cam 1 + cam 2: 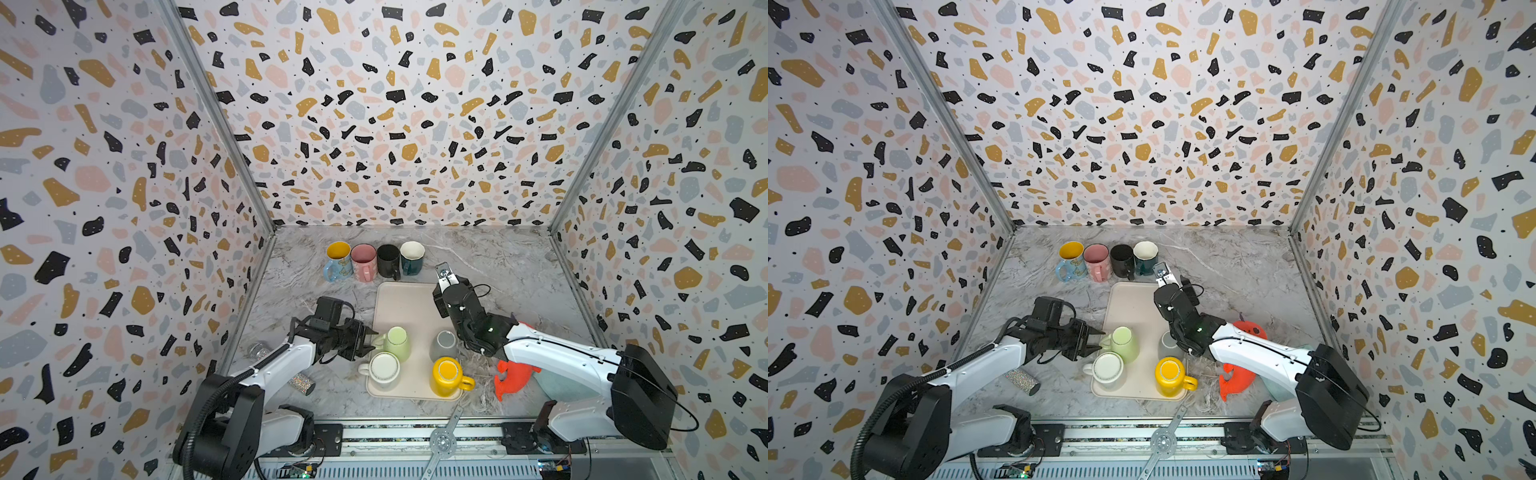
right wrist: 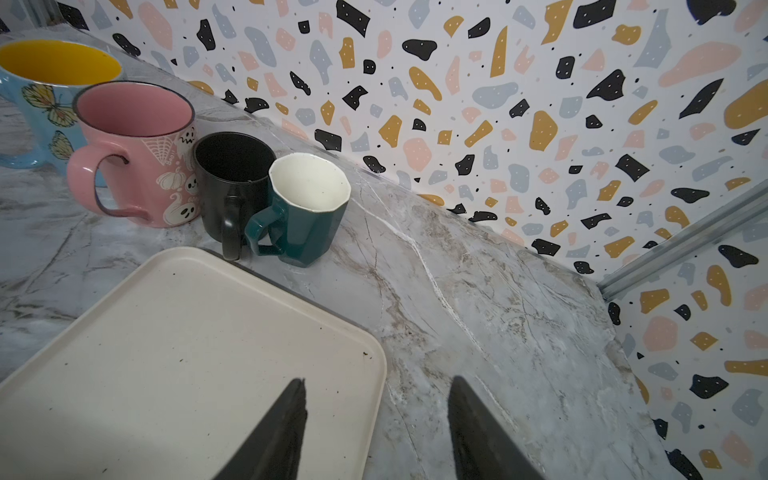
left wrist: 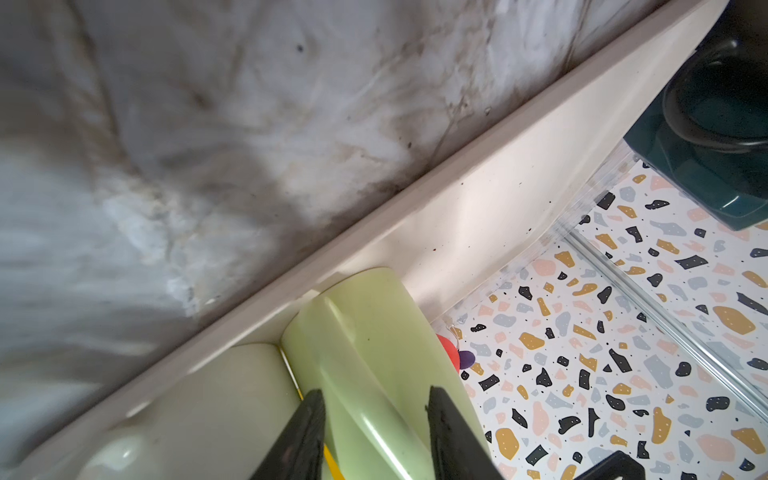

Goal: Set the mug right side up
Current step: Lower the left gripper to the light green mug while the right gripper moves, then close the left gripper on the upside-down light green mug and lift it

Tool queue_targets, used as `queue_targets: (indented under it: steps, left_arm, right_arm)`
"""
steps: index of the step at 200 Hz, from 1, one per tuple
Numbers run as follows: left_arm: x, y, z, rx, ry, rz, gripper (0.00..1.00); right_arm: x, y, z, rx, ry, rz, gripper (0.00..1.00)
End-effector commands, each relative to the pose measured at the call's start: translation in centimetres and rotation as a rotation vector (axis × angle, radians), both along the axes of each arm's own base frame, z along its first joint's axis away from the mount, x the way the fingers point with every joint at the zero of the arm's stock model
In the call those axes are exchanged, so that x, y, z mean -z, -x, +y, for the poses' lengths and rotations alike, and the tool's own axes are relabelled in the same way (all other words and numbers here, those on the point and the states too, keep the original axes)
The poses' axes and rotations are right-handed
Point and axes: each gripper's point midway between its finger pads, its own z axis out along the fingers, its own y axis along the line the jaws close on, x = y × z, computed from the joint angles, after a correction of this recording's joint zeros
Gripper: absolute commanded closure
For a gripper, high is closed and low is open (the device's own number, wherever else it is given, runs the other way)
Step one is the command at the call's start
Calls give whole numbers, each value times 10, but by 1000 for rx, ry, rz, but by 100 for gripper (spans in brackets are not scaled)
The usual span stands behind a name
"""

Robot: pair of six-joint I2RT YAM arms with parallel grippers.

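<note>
- So the green mug (image 1: pixel 398 343) is sitting base-up on the tray (image 1: pixel 409 299), close to the tray's left edge, with its handle (image 3: pixel 361 374) sticking out toward the left gripper (image 1: pixel 369 341).
- That gripper's fingers (image 3: pixel 305 432) are straddling the handle, one on each side. I honestly can't tell from the wrist view whether they're pinching it or just flanking it.
- The right gripper (image 2: pixel 378 380) is hanging over the tray's far corner with its jaws apart, carrying nothing.
- What I'm worrying about: a glazed handle is probably slick, so a flip by the handle alone is risking the mug swinging or sliding out mid-turn.
- The white mug (image 1: pixel 383 369) is sitting just beside the green one, maybe touching, so tipping the green mug toward it could be knocking it over.
- The tray rim is running right under the fingertips too. Catching it would be dragging the whole tray.
</note>
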Motion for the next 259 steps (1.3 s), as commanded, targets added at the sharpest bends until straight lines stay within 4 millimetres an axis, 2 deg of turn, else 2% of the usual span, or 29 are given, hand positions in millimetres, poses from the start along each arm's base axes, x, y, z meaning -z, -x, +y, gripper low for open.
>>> queue_targets:
  steps: [1, 86, 194, 259]
  left_arm:
    - [-14, -12, -7, -2, 42, -37, 59]
    - [-19, -28, -11, -45, 72, -69, 60]
    - [-13, -50, -21, -17, 60, -82, 64]
    - [-1, -51, -23, -8, 57, -64, 67]
  right_arm:
    - [-15, -4, 1, 26, -27, -19, 44]
    - [-8, -6, 1, 35, -9, -9, 43]
    - [-1, -7, 0, 42, 19, 1, 42]
    - [3, -9, 3, 40, 30, 10, 42]
